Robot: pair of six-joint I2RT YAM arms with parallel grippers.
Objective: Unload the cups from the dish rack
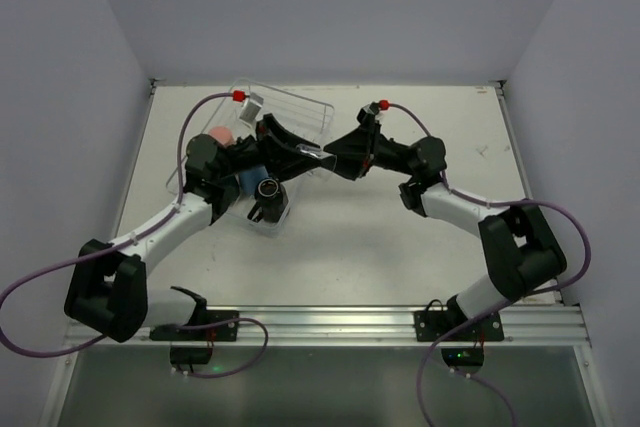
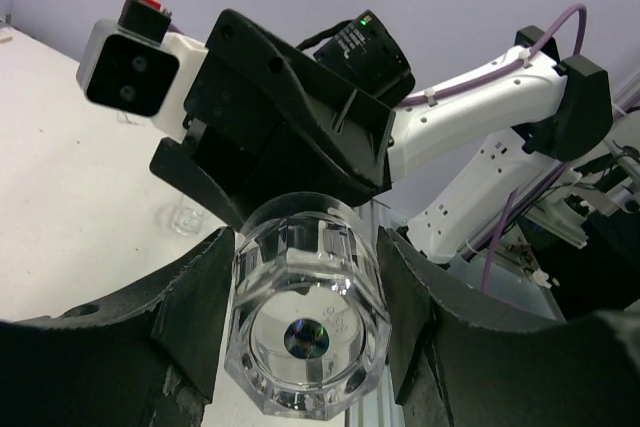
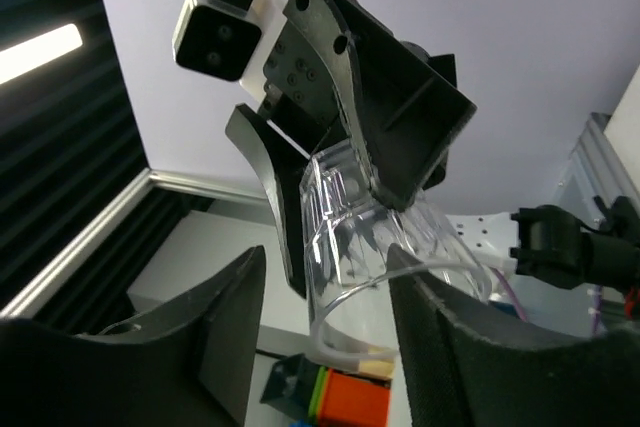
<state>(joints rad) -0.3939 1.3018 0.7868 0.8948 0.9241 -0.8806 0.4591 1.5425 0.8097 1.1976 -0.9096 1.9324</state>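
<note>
from here i see a clear faceted glass (image 2: 308, 312), a salmon pink cup (image 1: 220, 136), a light blue cup (image 1: 247, 179), a black mug (image 1: 268, 191), a see-through rack (image 1: 300, 112), a white table (image 1: 400, 247), purple cables (image 1: 210, 99), and a black left gripper (image 2: 305, 347) and right gripper (image 3: 320, 347).

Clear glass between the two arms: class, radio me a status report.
Left gripper shut on clear glass. Right gripper open, fingers flanking its rim, mid-handover by the look. Dish rack below, pink cup in it.
</note>
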